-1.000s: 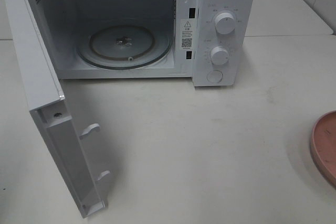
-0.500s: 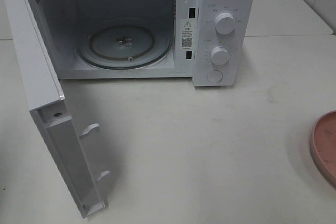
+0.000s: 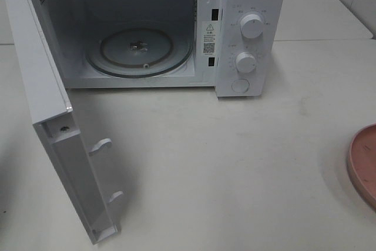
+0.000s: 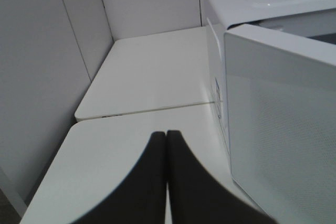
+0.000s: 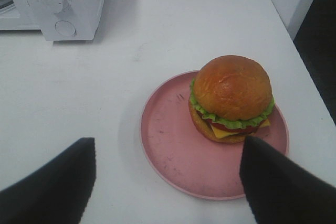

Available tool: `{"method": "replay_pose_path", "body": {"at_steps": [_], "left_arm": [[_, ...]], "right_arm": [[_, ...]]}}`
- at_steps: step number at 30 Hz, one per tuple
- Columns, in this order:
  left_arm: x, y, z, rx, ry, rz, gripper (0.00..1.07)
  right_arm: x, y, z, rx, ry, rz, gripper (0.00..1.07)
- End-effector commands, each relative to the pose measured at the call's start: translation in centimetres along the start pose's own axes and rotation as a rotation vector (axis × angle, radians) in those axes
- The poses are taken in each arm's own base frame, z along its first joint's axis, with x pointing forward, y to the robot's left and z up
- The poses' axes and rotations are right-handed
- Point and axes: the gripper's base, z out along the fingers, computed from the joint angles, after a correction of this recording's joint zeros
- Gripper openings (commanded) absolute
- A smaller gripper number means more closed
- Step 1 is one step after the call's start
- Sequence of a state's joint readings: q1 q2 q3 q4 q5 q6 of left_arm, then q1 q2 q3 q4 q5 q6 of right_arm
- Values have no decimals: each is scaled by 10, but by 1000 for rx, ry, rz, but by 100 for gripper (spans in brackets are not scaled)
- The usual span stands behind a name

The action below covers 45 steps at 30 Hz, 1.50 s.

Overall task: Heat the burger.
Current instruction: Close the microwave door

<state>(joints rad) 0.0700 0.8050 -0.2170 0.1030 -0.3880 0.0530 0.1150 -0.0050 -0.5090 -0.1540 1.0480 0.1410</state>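
White and wide open, the microwave (image 3: 176,27) is ready for loading: its door (image 3: 53,116) is swung fully out on the left of the high view, and the glass turntable (image 3: 140,51) inside lies bare. That seems to be the only part of the task done so far. The burger (image 5: 231,98) sits untouched on the pink plate (image 5: 173,150), toward the plate's far side from the right wrist camera, well apart from the microwave on the tabletop (image 3: 223,157). Judging from this, nearly everything is left: grasping the burger, carrying it to the turntable, shutting the door, and turning a dial (image 3: 245,62) to start the heat. The right claw (image 5: 168,177) hovers over the near part of the plate with its jaws spread wide and nothing between them, seemingly lined up for a reach. The left claw (image 4: 166,182) is shut, its fingers pressed together and holding nothing, parked beside the outer face of the open door. The high view shows the oven's interior and only a sliver of the plate's rim (image 3: 361,163) at its right edge, with neither the burger nor either arm in sight. Only the right wrist view reveals the burger, and only the left wrist view shows the idle left claw.
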Motion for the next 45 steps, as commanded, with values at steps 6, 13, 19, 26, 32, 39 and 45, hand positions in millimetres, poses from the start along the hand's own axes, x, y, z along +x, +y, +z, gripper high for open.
{"method": "replay_pose_path", "body": {"at_steps": [6, 13, 19, 26, 32, 39, 45], "left_arm": [[9, -14, 19, 153, 0, -32, 0], [13, -30, 30, 323, -49, -37, 0], [25, -40, 41, 433, -33, -87, 0], [34, -46, 52, 489, -45, -168, 0], [31, -56, 56, 527, -42, -175, 0], [31, -76, 61, 497, -14, -206, 0], [31, -90, 68, 485, -8, -226, 0]], "right_arm": [[2, 0, -3, 2, -34, -4, 74], [2, 0, -3, 2, -34, -4, 74], [2, 0, -3, 2, -34, -4, 74], [2, 0, -3, 2, -34, -4, 74], [2, 0, -3, 2, -34, -4, 74], [2, 0, -3, 2, -34, -4, 74], [2, 0, -3, 2, -34, -4, 74]]}}
